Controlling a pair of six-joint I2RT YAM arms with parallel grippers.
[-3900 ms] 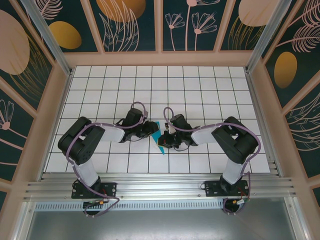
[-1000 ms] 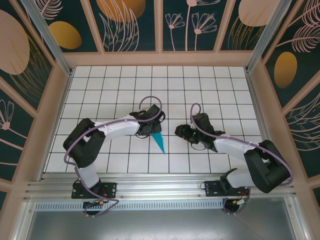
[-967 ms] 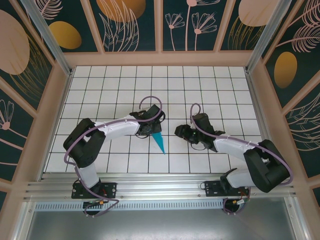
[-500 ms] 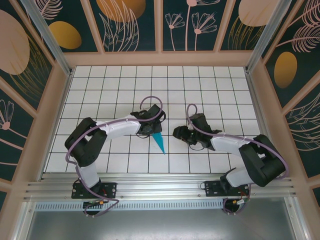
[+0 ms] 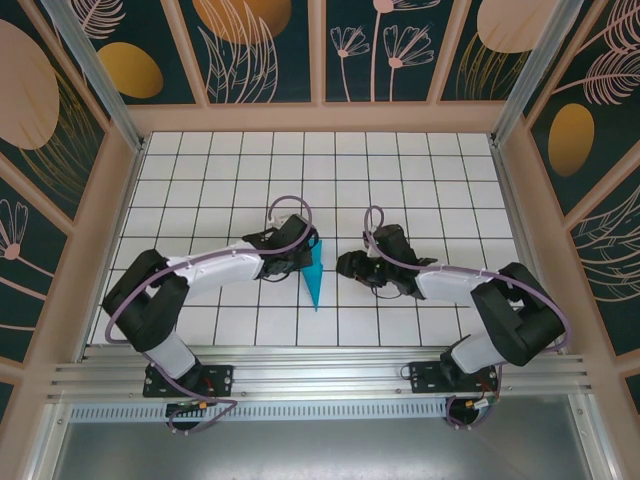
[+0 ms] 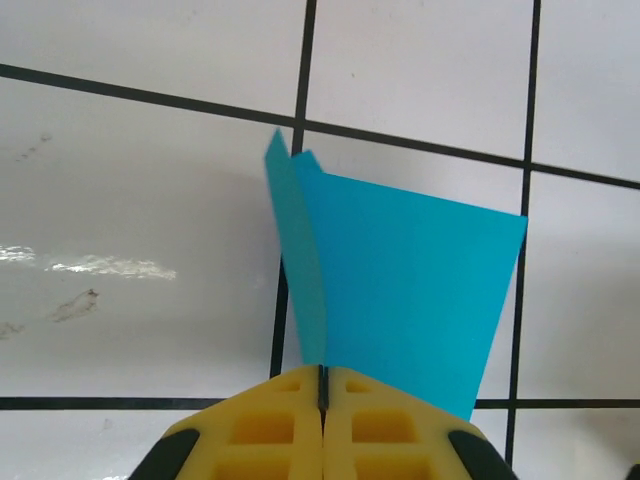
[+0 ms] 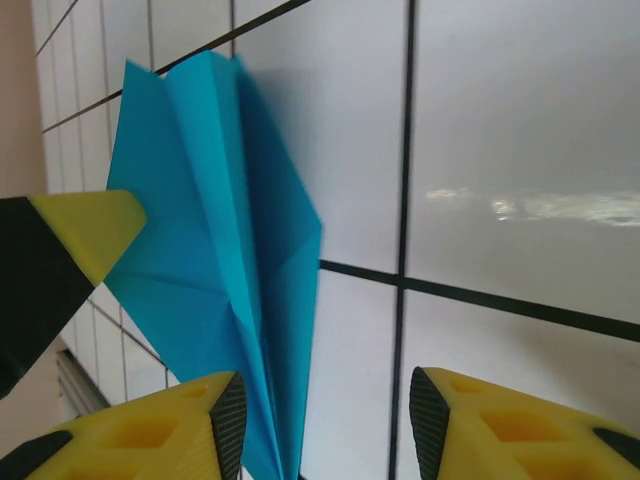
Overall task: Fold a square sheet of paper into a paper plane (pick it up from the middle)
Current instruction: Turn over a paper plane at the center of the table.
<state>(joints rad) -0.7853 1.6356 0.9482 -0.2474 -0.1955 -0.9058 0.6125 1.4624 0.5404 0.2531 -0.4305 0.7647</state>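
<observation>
The square sheet of paper stands folded as a narrow teal paper plane (image 5: pixel 313 276), with its point toward the near edge of the table. My left gripper (image 5: pixel 299 258) is shut on the plane's centre fold. In the left wrist view the yellow fingertips (image 6: pixel 290 420) meet, and the plane (image 6: pixel 400 270) fans out beyond my left gripper (image 6: pixel 323 385). My right gripper (image 5: pixel 346 266) is open just right of the plane. In the right wrist view the plane (image 7: pixel 210 250) hangs beside the left finger of my right gripper (image 7: pixel 325 420), and a left-gripper finger (image 7: pixel 80 235) touches it.
The white gridded table (image 5: pixel 420 180) stretches behind and to both sides of the arms. Wooden-framed patterned walls (image 5: pixel 320 50) close it in at the back and sides. A metal rail (image 5: pixel 320 375) runs along the near edge.
My left gripper has shut on the plane and turned it more upright. The left arm has drawn back leftward. My right gripper has moved slightly right, away from the plane.
</observation>
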